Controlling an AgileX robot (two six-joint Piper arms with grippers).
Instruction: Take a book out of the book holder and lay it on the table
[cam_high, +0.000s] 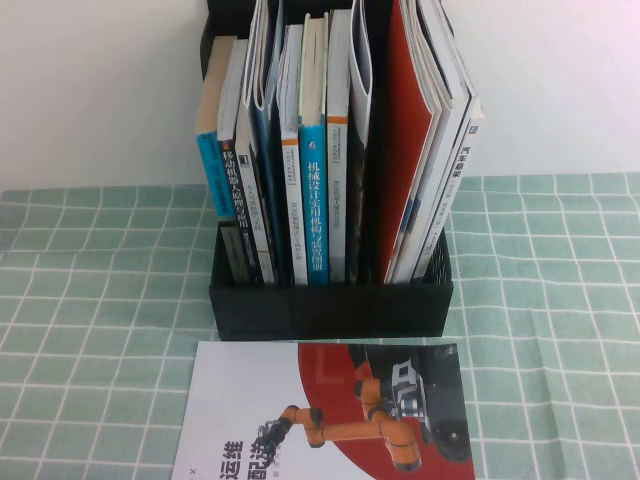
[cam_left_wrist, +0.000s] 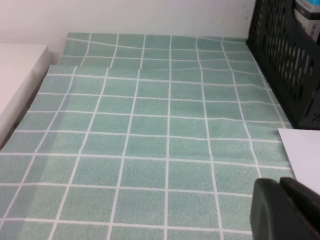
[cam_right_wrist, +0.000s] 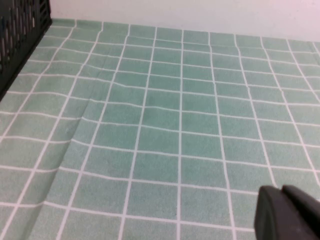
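The black book holder (cam_high: 330, 305) stands mid-table, full of upright books. In its rightmost slot a thin book with a white spine and black characters (cam_high: 463, 170) leans beside the red-covered magazine (cam_high: 405, 150); its cover is hidden. Neither gripper shows in the high view. My left gripper (cam_left_wrist: 280, 187) is shut and empty, over the green grid cloth (cam_left_wrist: 150, 125) to the left of the holder (cam_left_wrist: 280, 60). My right gripper (cam_right_wrist: 281, 192) is shut and empty over the cloth (cam_right_wrist: 175, 125) to the right of the holder (cam_right_wrist: 20, 35).
A white-and-red brochure with an orange robot arm (cam_high: 330, 420) lies flat in front of the holder; its corner shows in the left wrist view (cam_left_wrist: 305, 150). A white ledge (cam_left_wrist: 15, 75) borders the cloth on the far left. A white wall stands behind.
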